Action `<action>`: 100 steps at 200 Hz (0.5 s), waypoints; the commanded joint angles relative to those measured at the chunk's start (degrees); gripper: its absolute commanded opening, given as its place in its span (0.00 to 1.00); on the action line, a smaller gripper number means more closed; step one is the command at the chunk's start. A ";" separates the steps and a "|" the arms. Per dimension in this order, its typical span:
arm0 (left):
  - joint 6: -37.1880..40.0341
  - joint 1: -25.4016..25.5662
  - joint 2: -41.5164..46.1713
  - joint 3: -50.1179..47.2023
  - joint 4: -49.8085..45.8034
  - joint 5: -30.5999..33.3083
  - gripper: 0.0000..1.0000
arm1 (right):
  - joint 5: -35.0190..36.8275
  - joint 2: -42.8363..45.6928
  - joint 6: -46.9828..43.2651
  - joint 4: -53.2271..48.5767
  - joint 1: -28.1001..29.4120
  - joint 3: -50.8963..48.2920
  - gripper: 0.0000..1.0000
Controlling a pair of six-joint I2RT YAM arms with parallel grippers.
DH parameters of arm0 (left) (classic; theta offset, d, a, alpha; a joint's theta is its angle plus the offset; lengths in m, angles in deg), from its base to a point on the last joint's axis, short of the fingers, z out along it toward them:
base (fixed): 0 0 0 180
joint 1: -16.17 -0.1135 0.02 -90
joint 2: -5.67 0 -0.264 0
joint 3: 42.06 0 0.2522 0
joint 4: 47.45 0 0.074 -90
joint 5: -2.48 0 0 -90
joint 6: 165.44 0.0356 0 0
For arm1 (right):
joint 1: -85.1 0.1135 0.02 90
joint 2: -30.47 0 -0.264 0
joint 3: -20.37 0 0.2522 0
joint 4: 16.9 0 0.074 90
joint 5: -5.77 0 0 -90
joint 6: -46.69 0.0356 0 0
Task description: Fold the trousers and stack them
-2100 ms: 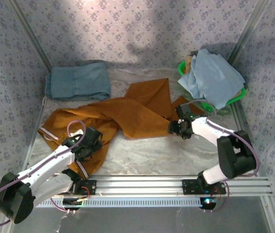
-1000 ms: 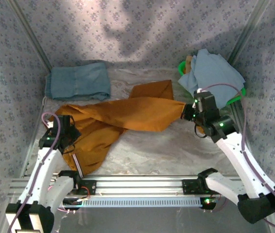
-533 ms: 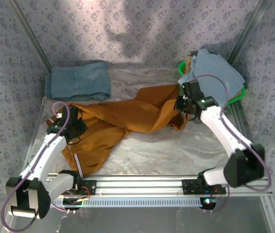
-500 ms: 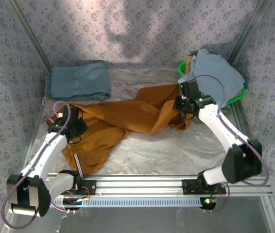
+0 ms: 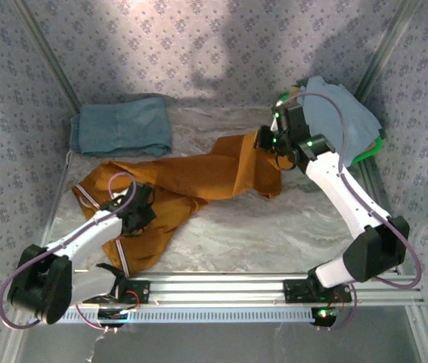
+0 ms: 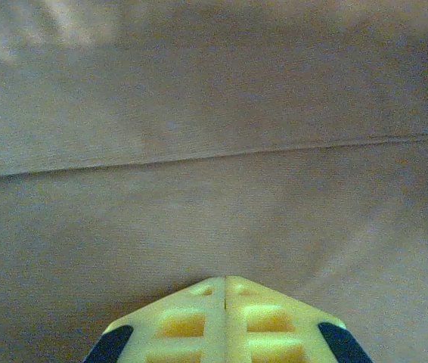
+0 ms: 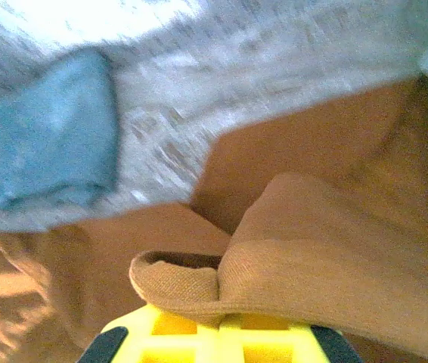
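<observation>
Lying crumpled across the middle of the table, the rust-orange trousers ran from the left edge toward the right rear, with one broad part falling toward the near rail. The left pincer sat low on the left part of the cloth. In the left wrist view its yellow fingers met tip to tip against the brown fabric, closed, though whether any cloth was caught between them could not be told. The right pincer was at the far right end of the trousers. In the right wrist view its fingers were clamped on a rolled fold of the orange cloth. A folded grey-blue denim pair lay at the back left, apart from the trousers. A pale blue garment was heaped in a green basket at the back right, just beside the right pincer.
</observation>
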 commanded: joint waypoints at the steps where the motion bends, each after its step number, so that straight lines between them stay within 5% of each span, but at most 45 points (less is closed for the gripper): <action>1: -2.87 0.09 -0.15 -0.73 0.34 3.02 0.00 | -2.62 -7.42 -0.67 4.21 -0.94 11.35 0.00; 45: -1.47 0.02 2.51 -0.26 0.12 2.39 0.00 | -12.12 -32.53 1.60 7.28 -7.76 37.53 0.00; 48: -1.39 0.01 2.57 -0.05 -0.05 2.29 0.00 | -11.10 -33.79 2.10 6.57 -8.00 38.90 0.07; 57: -0.99 0.00 2.93 0.35 0.03 1.72 0.00 | -8.43 -38.14 2.92 1.41 -8.53 45.66 0.65; 62: -0.74 -0.04 3.09 0.61 -0.02 1.21 0.00 | -6.85 -41.21 3.16 -4.82 -8.64 51.59 0.84; 80: 0.27 0.07 3.58 2.28 -1.01 -0.90 0.00 | -4.75 -48.91 -1.42 -20.47 -8.46 67.81 0.97; 100: 0.48 0.67 4.72 4.02 -3.26 -2.00 0.03 | -1.64 -42.99 -4.26 -17.37 -6.88 58.26 0.94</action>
